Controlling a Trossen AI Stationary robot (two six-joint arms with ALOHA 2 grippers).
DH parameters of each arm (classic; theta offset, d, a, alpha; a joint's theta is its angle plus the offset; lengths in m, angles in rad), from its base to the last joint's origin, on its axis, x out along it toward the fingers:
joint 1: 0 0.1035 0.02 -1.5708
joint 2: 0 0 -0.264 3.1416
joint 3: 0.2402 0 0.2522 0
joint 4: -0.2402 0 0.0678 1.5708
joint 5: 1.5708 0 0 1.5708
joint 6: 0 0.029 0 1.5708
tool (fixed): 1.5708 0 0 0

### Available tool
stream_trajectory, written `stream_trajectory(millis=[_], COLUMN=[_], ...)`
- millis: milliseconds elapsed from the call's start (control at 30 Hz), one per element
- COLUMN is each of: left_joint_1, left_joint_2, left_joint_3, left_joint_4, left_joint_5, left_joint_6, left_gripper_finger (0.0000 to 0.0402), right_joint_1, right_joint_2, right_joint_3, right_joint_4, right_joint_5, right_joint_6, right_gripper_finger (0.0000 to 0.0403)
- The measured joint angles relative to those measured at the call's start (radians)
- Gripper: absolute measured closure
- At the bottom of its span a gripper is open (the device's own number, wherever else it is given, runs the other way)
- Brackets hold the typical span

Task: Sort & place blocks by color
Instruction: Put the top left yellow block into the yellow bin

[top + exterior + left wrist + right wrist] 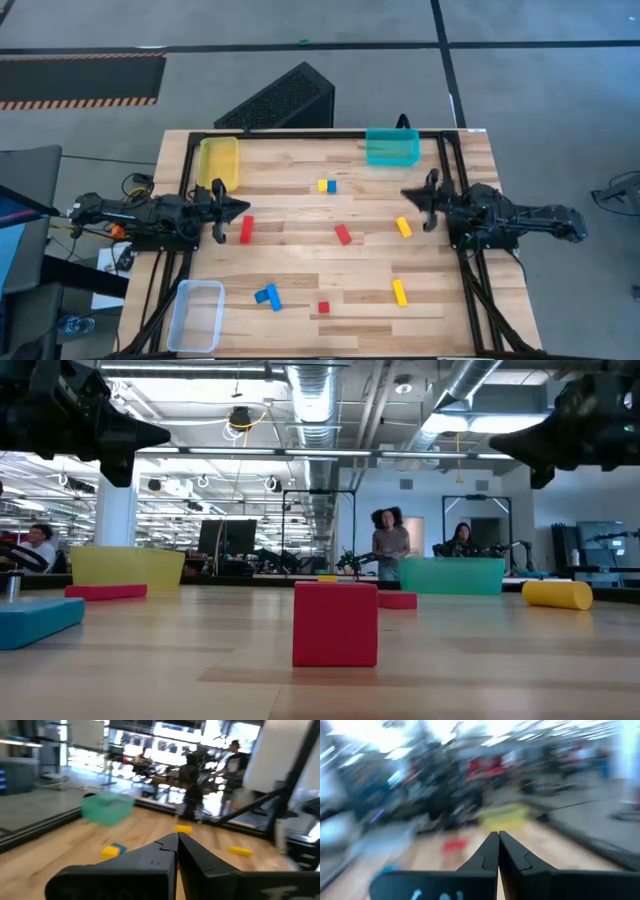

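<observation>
Mostly small solid bars, blocks (343, 234) lie scattered.

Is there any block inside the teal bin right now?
No, in the high view the teal bin holds nothing, and the blocks all lie out on the wooden table.

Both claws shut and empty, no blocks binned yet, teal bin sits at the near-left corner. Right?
Not quite. The high view shows the teal bin at the far edge, toward the right arm's side; the near-left corner holds the clear bin. The rest stands: left claw and right claw are shut and empty, and no blocks are in any bin.
</observation>
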Motion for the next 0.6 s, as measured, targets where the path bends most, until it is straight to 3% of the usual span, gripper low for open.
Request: stream_trajectory(millis=[133,200,333,467,600], left_joint_1=[0.001,0.001,0.001,0.001,0.001], left_joint_2=[0.017,0.036,0.078,0.106,0.152], left_joint_3=[-0.003,-0.003,-0.003,-0.004,-0.004], left_joint_4=[-0.015,-0.019,-0.018,-0.017,-0.017], left_joint_5=[-0.130,-0.166,-0.231,-0.336,-0.276], left_joint_6=[-0.006,-0.007,-0.027,-0.051,-0.075], left_gripper_finger=[0.0401,0.0401,0.0401,0.0401,0.0401], right_joint_1=[-0.032,-0.050,-0.087,-0.099,-0.099], right_joint_2=[0.000,0.008,0.034,0.086,0.205], right_joint_3=[0.000,0.000,0.005,0.067,0.165], right_joint_4=[0.003,-0.011,-0.020,-0.192,-0.492], right_joint_5=[0.264,0.300,0.235,0.137,0.124], right_joint_6=[0.278,0.323,0.372,0.518,0.632], right_gripper_finger=[0.0381,0.0381,0.0381,0.0378,0.0356])
